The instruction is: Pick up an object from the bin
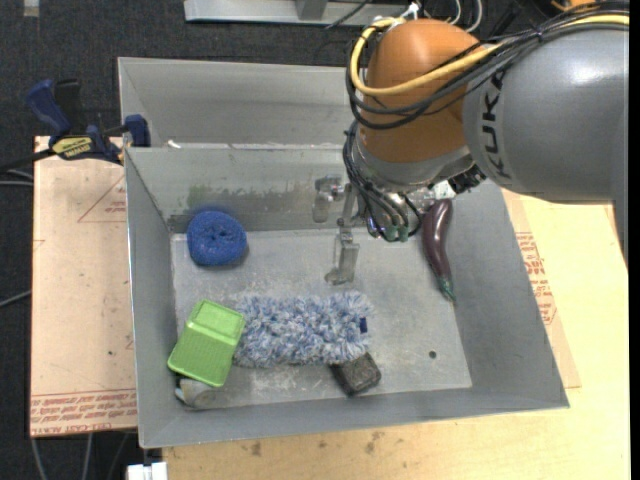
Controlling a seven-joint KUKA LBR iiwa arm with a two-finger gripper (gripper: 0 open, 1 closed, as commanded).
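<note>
Tool hangs in the middle of the bin, low over bare floor, and honestly can't tell if it's wide or narrow. Nothing visibly in it. Nearest thing is the fluffy blue-and-white mop pad, lying just in front of it. Green box touches the pad's left end. Blue round sponge sits back left, purple eggplant on the right, and a dark block at the pad's front edge.
</note>
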